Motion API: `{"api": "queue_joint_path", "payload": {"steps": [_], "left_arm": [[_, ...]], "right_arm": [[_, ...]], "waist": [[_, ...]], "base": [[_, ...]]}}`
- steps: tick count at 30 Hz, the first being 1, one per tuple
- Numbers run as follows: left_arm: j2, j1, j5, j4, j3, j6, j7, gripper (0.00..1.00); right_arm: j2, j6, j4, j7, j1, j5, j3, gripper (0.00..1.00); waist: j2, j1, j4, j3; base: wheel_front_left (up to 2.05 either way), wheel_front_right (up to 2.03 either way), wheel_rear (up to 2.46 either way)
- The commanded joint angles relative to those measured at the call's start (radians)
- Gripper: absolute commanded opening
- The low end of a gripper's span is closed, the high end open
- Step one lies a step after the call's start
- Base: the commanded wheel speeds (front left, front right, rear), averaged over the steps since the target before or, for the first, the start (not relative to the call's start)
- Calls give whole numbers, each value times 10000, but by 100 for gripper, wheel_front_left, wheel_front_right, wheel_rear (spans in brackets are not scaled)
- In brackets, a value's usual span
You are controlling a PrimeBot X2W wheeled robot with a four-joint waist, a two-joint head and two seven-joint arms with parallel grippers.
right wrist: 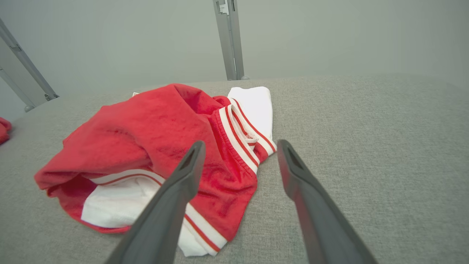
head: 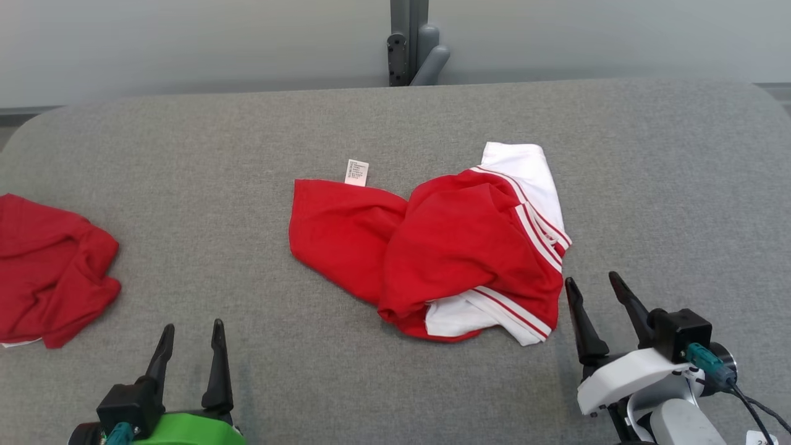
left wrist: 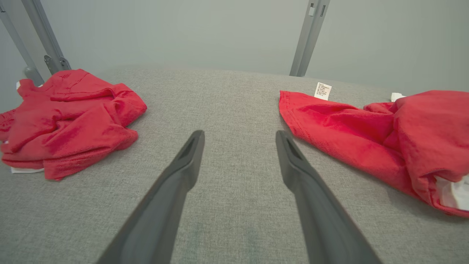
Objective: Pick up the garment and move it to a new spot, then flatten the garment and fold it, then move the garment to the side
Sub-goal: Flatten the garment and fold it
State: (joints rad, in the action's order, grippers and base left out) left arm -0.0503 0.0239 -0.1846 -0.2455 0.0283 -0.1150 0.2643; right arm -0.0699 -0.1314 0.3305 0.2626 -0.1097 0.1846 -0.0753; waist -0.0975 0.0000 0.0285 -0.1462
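The red-and-white garment lay crumpled on the grey padded surface, a little right of its middle. A flatter red panel was spread out to its left, and a white care label was turned out at that panel's far edge. The garment was judged light, soft and limp, likely to sag and trail when lifted. A pinch on the bunched striped hem at the near right, or on the flat left edge, was thought the surest hold.

The right tool was held released and empty just beside the garment's near right corner. The left tool was likewise spread and empty, well apart to the near left. A second red garment lay bunched at the left edge, judged too distant to be caught up. A metal post stood beyond the far edge.
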Motion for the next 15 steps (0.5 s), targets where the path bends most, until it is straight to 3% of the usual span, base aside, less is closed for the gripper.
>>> {"api": "queue_joint_path", "payload": {"steps": [1, 10, 15], "left_arm": [[-9, -203, -98, 53, -62, 0, 2, 100], [-6, -716, -283, 107, -803, 175, 1, 100], [-5, -1118, -500, 99, -1057, 281, 2, 100]], "right_arm": [[-48, 14, -4, 21, -145, 82, 36, 100], [-757, 14, 221, 21, -2116, 279, 260, 100], [-1417, 14, 1484, 22, -3634, 395, -45, 100]], "waist": [[0, 0, 232, -276], [0, 0, 954, -1726], [0, 0, 1374, -2533]], "base": [[0, 0, 0], [0, 0, 0], [0, 0, 0]]}}
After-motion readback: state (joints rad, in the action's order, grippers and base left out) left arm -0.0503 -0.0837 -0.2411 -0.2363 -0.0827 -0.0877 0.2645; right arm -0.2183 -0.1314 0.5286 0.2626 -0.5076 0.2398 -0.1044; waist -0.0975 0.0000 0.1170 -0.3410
